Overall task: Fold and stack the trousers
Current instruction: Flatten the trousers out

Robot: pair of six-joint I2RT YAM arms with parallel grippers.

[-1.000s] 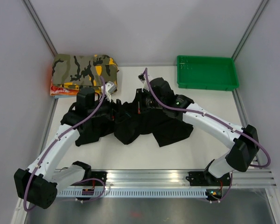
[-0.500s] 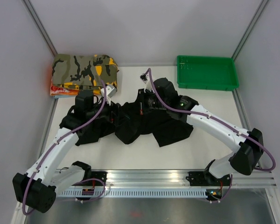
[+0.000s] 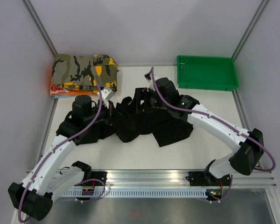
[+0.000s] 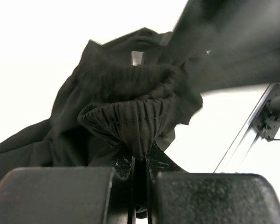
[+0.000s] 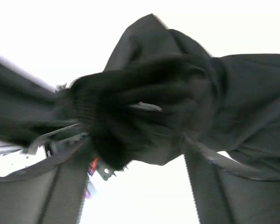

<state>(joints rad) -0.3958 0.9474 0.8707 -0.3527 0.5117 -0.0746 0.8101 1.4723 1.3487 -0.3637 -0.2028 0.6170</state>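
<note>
Lying folded at the far left corner of the table (image 3: 130, 156), a camouflage garment (image 3: 85, 71) is sitting close to the left arm. Just near of it, the left gripper (image 3: 110, 108) is reaching into the left end of the trousers (image 3: 140, 126). In the left wrist view its jaws are pressing together on a gathered, ribbed bunch of the black cloth, which is fanning out above the fingertips.

The trousers are sprawling crumpled across the middle of the table between the two arms, with one dark flap trailing toward the near right.

At the far edge of the heap the right gripper (image 3: 138, 97) is hanging over the cloth. In the right wrist view its fingers (image 5: 60, 186) are standing apart with a blurred bunch of black fabric between them; whether they are clamping it I cannot tell.

Farther right, a green tray (image 3: 206, 84) is resting at the far right corner.
</note>
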